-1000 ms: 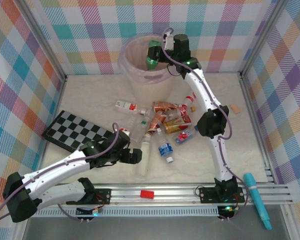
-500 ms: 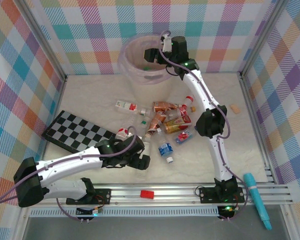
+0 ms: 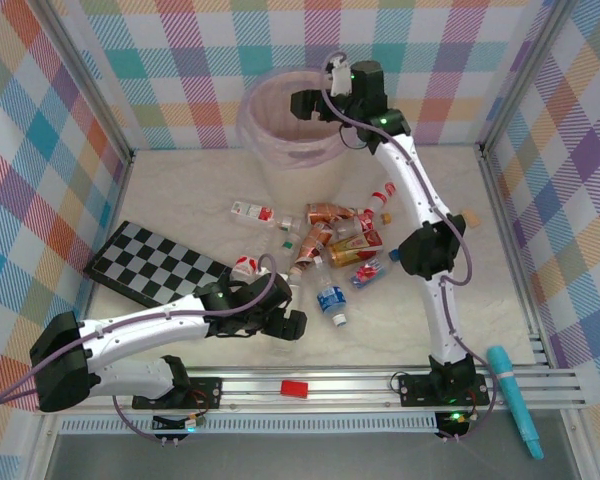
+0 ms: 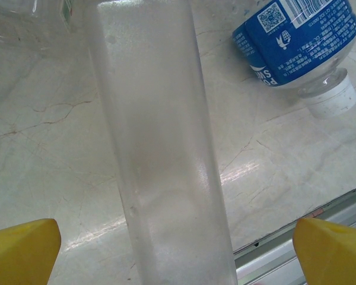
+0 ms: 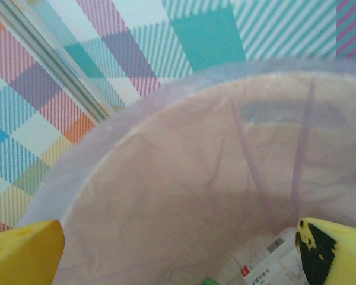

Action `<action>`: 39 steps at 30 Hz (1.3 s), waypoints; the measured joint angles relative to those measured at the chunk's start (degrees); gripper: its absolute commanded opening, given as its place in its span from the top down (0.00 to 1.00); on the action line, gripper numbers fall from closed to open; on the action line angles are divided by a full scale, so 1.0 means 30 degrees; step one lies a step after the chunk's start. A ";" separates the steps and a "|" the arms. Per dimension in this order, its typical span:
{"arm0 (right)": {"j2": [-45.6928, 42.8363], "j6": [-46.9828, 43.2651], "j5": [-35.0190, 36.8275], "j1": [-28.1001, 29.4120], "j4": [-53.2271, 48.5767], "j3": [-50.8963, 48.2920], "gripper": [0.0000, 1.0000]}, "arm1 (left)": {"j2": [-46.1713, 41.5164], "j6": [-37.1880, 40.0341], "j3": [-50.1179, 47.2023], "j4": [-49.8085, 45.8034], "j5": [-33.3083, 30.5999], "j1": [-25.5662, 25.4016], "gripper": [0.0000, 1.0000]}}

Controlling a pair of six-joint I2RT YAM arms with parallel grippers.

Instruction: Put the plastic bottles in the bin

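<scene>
Spreading its jaws over the bin, the right tool is leaving its green bottle inside, while the left tool, equally spread, is descending astride a clear bottle on the surface.

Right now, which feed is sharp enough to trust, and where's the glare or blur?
Left wrist: the clear unlabelled plastic bottle is close and soft, the blue-labelled plastic bottle sharp, glare streaks on the pale marbled table. Right wrist: the round beige bin's pinkish liner looks hazy. Top external: evenly lit, crisp.
</scene>
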 measured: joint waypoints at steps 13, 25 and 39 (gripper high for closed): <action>-0.8903 -0.1333 0.0816 -0.0051 -0.2892 -0.6018 0.01 | 0.1741 -0.0058 -0.0780 0.1399 0.0787 -0.0036 0.00; -1.7580 0.0219 0.2178 -0.0889 -0.2586 -2.0830 0.00 | 0.3366 0.0189 -0.1093 0.2696 0.1209 -0.0036 0.14; -2.4400 0.2084 0.3854 -0.1683 -0.3351 -2.9645 0.01 | 0.4532 0.0670 0.0051 0.1734 0.0838 -0.0036 0.42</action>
